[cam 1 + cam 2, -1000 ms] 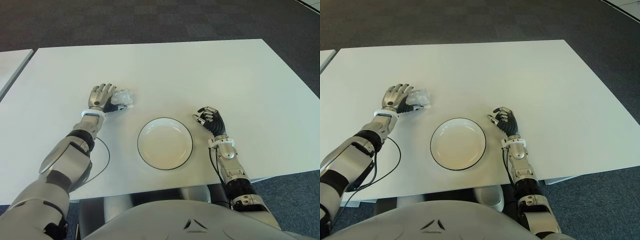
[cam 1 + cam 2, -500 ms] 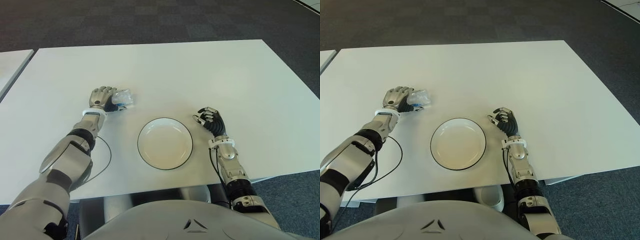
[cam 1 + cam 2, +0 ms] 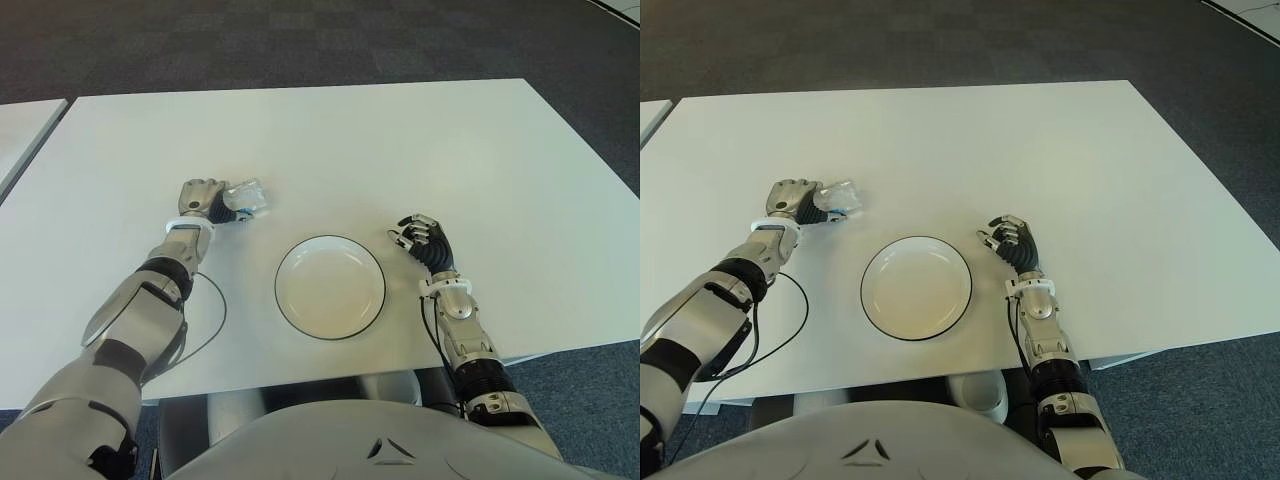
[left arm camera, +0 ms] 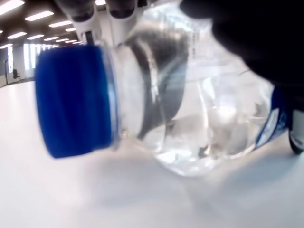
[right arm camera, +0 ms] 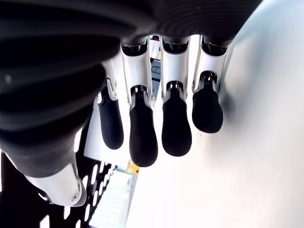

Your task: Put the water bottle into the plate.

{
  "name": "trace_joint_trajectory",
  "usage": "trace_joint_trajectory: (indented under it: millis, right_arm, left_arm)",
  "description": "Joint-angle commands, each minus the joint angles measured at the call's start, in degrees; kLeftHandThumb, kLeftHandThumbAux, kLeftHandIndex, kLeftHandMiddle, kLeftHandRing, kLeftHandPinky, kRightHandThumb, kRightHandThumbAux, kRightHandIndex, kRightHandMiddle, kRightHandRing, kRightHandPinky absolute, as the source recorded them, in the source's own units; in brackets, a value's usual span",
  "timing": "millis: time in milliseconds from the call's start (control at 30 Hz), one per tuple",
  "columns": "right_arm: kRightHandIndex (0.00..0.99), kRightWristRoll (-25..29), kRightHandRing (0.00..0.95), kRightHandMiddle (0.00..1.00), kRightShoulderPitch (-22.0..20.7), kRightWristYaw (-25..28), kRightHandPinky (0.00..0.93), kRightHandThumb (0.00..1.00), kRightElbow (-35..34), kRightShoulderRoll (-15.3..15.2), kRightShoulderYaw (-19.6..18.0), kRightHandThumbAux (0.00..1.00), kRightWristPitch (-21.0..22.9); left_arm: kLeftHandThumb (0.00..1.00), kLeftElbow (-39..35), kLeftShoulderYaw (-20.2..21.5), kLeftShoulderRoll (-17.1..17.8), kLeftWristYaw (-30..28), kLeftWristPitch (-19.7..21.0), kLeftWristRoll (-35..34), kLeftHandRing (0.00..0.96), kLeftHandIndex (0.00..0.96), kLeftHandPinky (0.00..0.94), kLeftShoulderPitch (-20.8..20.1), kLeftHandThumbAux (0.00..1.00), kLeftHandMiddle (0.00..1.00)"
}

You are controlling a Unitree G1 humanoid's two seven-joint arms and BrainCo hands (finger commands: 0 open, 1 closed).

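Note:
A small clear water bottle (image 3: 247, 197) with a blue cap (image 4: 73, 99) lies on its side on the white table (image 3: 400, 140), left of and a little beyond the plate. My left hand (image 3: 215, 203) has its fingers curled around the bottle's body. The left wrist view shows the bottle touching the table top. The white plate (image 3: 330, 290) with a dark rim sits empty near the front edge, between my two arms. My right hand (image 3: 422, 240) shows just right of the plate, fingers relaxed and holding nothing.
A thin black cable (image 3: 208, 325) loops on the table beside my left forearm. A second white table (image 3: 25, 125) stands at the far left across a narrow gap. Dark carpet (image 3: 300, 40) lies beyond the table's far edge.
My left hand's fingers were spread beside the bottle and have since curled shut around it. The bottle has shifted only slightly. The right hand and plate have not moved.

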Motion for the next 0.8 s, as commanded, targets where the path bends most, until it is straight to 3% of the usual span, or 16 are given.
trace_joint_trajectory:
  millis: [33,333,800]
  right_arm:
    - [0.435,0.1,0.693,0.683,1.3,-0.2,0.708,0.71,1.0,0.3,-0.2,0.728,1.6]
    - [0.435,0.5,0.691,0.684,1.4,0.1,0.704,0.709,0.4,0.5,-0.3,0.728,1.9]
    - [0.436,-0.4,0.699,0.7,1.3,-1.0,0.688,0.709,0.4,0.7,-0.4,0.728,1.6]
  left_arm:
    - [0.849,1.9,-0.7,-2.4,-2.1,-1.0,0.1,0.773,0.398,0.815,5.6,0.665,0.547]
    - [0.85,1.9,0.6,-2.5,-0.6,-2.5,-1.0,0.833,0.396,0.862,6.4,0.669,0.549]
    - [0.851,1.7,2.7,-2.3,-2.5,-4.6,-3.2,0.855,0.396,0.856,6.7,0.67,0.548]
